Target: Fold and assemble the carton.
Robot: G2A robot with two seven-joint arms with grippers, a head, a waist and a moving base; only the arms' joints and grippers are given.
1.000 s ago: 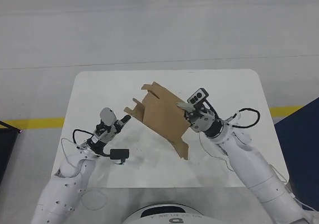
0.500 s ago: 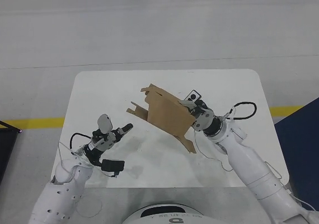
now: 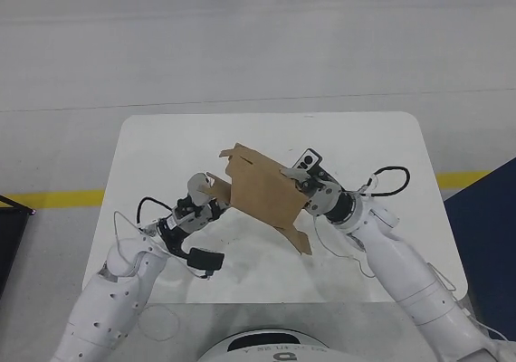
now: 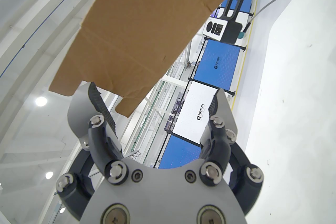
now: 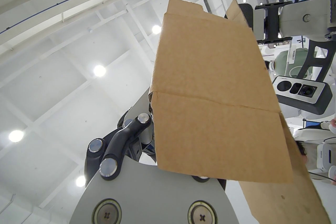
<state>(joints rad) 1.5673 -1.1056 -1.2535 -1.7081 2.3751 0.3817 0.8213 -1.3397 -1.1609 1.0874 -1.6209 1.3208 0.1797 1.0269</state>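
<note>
One carton [image 3: 262, 190] slants far-left to near-right above the table [image 3: 376, 145], right jaws clamping it, left jaws spread.

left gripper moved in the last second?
Yes. The left gripper has shifted away from the table's left edge, toward the carton.

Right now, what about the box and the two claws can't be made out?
Right wrist view: the carton covers where the right gripper grips it.
Left wrist view: the picture's edge cuts the carton off; whether its flap touches the open left gripper is unclear.
Top view: the table beneath the carton is hidden.
</note>
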